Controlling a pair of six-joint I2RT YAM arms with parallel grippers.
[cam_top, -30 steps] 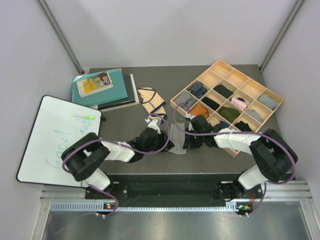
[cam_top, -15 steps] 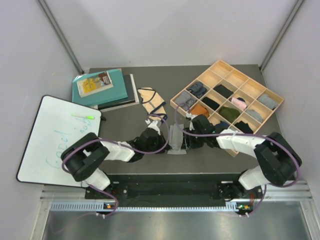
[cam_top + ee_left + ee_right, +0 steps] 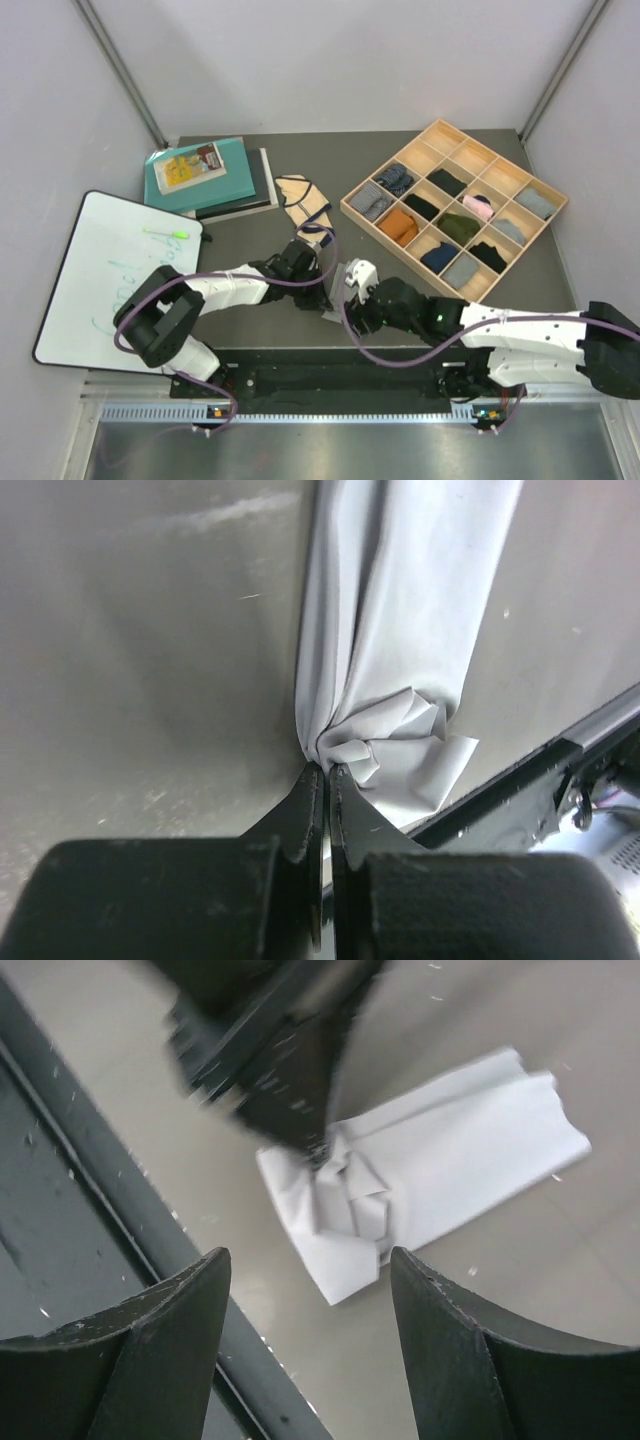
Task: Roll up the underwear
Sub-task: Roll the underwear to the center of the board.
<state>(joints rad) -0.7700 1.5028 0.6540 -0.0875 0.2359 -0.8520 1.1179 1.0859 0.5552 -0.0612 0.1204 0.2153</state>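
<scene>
- The left gripper (image 3: pixel 322 770) had its fingers pressed together, pinching the bunched near end of the grey briefs (image 3: pixel 400 610).
- From that pinch the cloth ran away across the table (image 3: pixel 150 630) as a long, narrow, folded strip.
- The crumpled end lay close to the table's near edge.
- In the top view the grey briefs (image 3: pixel 333 300) sat between the left gripper (image 3: pixel 322 290) and the right gripper (image 3: pixel 350 300).
- The right gripper (image 3: pixel 308 1260) hovered over the cloth with its fingers (image 3: pixel 160 1350) spread wide, holding nothing.
- Its wrist view showed the folded grey briefs (image 3: pixel 450 1160) lying flat, with the left gripper (image 3: pixel 270 1060) blurred at their bunched end.
- The beige briefs (image 3: pixel 303 200) lay apart, farther back, between the books (image 3: pixel 200 175) and the tray (image 3: pixel 345 207).
- A whiteboard (image 3: pixel 110 270) lay at the left.
</scene>
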